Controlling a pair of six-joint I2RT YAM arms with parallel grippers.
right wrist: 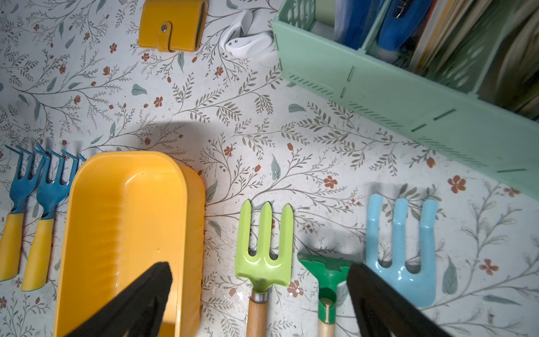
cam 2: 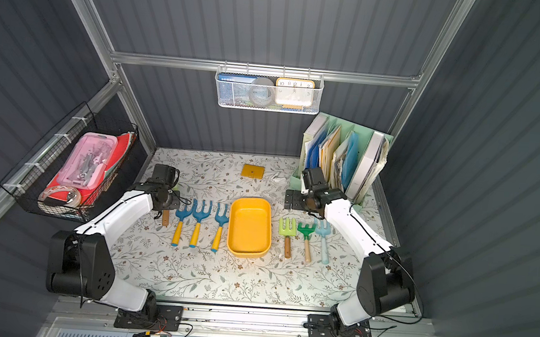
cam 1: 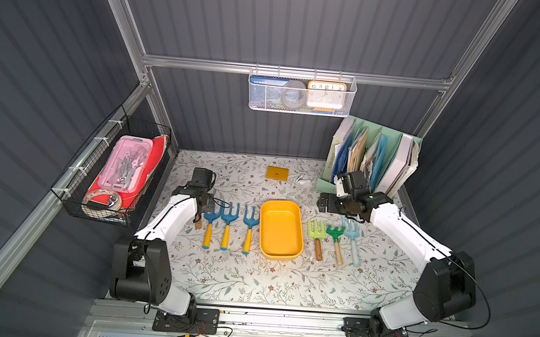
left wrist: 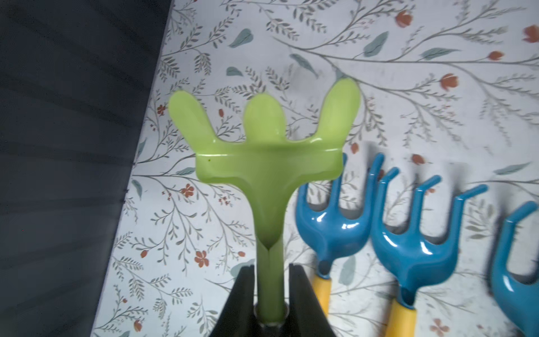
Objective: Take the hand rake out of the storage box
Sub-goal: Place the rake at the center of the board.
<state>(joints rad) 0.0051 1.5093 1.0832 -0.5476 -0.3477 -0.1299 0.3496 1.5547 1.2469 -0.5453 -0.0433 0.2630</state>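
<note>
Hand rake [left wrist: 265, 163], pale green, is pinched at its neck by the left fingers [left wrist: 245, 291] over the floral-print table [cam 1: 251, 284] near its left edge, just beside a blue fork [left wrist: 332, 224]. The yellow storage box [cam 1: 281, 233] sits mid-table. The right fingers [right wrist: 140, 294] are spread wide. Dark ribbed walls [cam 1: 291, 21] enclose the table.

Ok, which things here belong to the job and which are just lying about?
Job: pale green hand rake, held in the left gripper; empty yellow storage box.
Lying about: three blue forks, three mixed tools, yellow wallet, file organiser.
</note>
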